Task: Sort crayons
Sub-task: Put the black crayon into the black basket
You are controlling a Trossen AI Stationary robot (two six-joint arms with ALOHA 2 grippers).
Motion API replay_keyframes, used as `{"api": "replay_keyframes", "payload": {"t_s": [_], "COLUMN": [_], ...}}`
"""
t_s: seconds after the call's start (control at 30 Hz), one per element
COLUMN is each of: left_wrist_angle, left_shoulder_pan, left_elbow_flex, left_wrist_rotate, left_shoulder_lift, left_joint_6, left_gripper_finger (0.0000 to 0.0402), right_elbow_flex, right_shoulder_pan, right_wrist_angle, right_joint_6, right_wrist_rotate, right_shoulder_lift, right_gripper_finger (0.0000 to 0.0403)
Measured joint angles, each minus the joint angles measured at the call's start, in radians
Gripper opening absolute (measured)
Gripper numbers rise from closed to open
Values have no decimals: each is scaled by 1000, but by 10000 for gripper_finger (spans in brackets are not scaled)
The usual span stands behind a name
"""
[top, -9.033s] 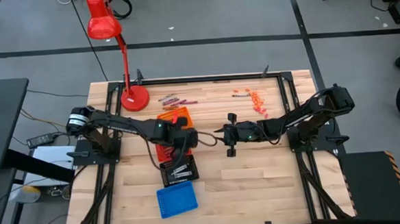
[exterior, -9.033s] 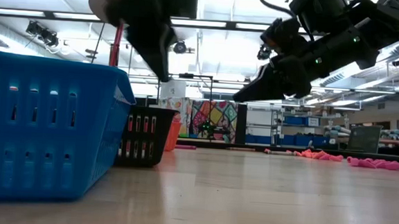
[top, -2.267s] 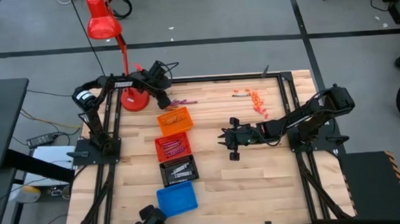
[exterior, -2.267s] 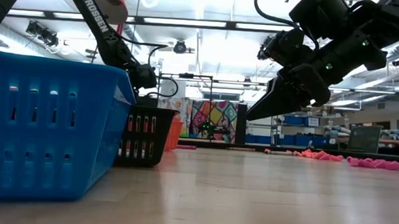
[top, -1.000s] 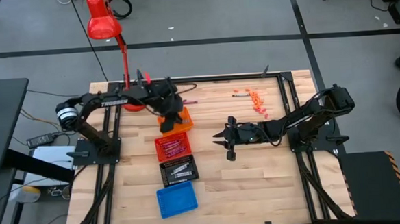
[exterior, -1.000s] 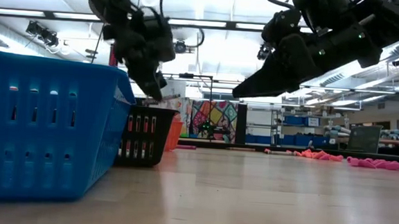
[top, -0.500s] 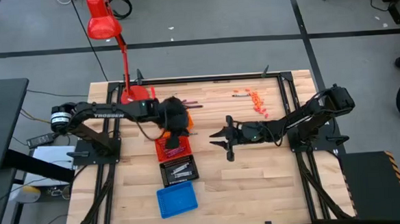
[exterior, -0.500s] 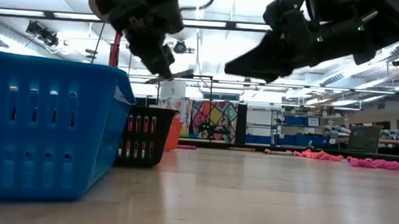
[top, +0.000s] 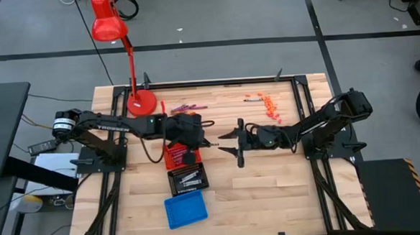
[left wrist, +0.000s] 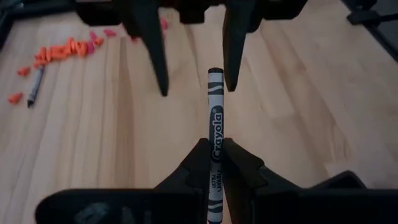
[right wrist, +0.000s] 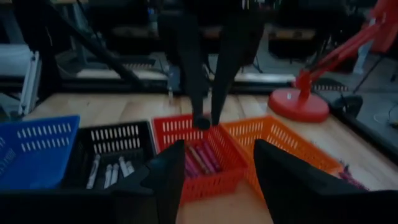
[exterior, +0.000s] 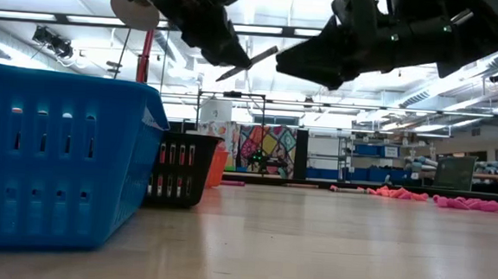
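A red desk lamp (top: 112, 36) stands at the upper left of the high view, its round base (top: 141, 102) on the wooden table (top: 271, 193). Below it, left of centre, run the red tray (top: 174, 157), black tray (top: 187, 180) and blue tray (top: 184, 209).

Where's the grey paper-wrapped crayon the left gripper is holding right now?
The grey paper-wrapped crayon is pinched in the left gripper, held in the air mid-table beside the red tray, its tip pointing at the open right gripper.
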Motion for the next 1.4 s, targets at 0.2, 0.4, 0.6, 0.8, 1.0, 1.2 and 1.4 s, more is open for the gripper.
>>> {"api": "replay_keyframes", "payload": {"t_s": [0.2, 0.4, 0.6, 0.8, 1.0, 1.2, 1.4], "left_wrist_angle": [49, 139, 205, 252, 257, 252, 176], "left_shoulder_pan": [-1, -8, -17, -18, -17, -17, -17], "left_elbow_flex": [0, 0, 0, 0, 0, 0, 0], "left_wrist_rotate": [-9, -8, -7, -7, -10, -11, -38], "left_shoulder_lift": [0, 24, 36, 45, 48, 48, 39], "left_joint_6": [0, 0, 6, 16, 22, 4, 4], "left_gripper_finger": [35, 35, 35, 35, 35, 63, 122], "right_elbow_flex": [0, 0, 1, 0, 0, 0, 0], "right_shoulder_pan": [2, 2, 2, 2, 2, 2, 1], "right_wrist_angle": [81, 135, 173, 185, 183, 177, 131], "right_joint_6": [-70, -122, -152, -167, -174, -164, -117], "right_wrist_rotate": [-16, -25, -25, -26, -30, -30, 2], "right_shoulder_lift": [0, 0, 0, 0, 0, 0, 0], "right_gripper_finger": [196, 195, 175, 121, 55, 25, 37]}}
